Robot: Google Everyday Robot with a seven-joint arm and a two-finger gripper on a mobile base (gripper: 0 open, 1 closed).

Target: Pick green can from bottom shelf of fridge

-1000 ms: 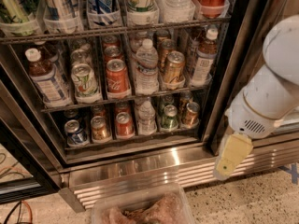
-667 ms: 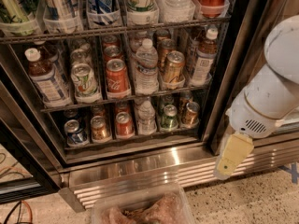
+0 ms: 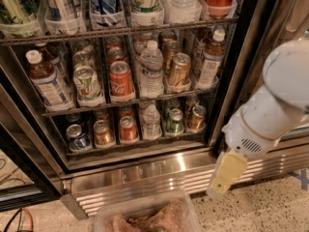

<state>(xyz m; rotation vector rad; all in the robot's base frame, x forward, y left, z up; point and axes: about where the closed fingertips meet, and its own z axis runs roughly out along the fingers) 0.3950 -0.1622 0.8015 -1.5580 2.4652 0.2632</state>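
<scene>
The green can (image 3: 175,122) stands upright on the bottom shelf (image 3: 145,145) of the fridge (image 3: 240,71), in the lane between a small water bottle (image 3: 151,121) and a brown can (image 3: 196,118). Blue (image 3: 77,138), gold (image 3: 103,133) and red (image 3: 128,129) cans stand to its left. My gripper (image 3: 219,185), pale yellow at the end of the white arm (image 3: 270,115), hangs outside the fridge at the lower right. It points down and left in front of the ribbed steel base (image 3: 145,178), well to the right of the can and lower than it.
The rack above holds tea bottles (image 3: 46,79), a white can with green marks (image 3: 87,83), a red can (image 3: 120,79), a water bottle (image 3: 151,71) and a gold-brown can (image 3: 178,70). A clear plastic tub (image 3: 104,215) sits on the floor in front. The open door frame (image 3: 21,178) and cables (image 3: 14,219) are at the left.
My arm and gripper have shifted a little down and to the left. The cans and bottles have not moved.
</scene>
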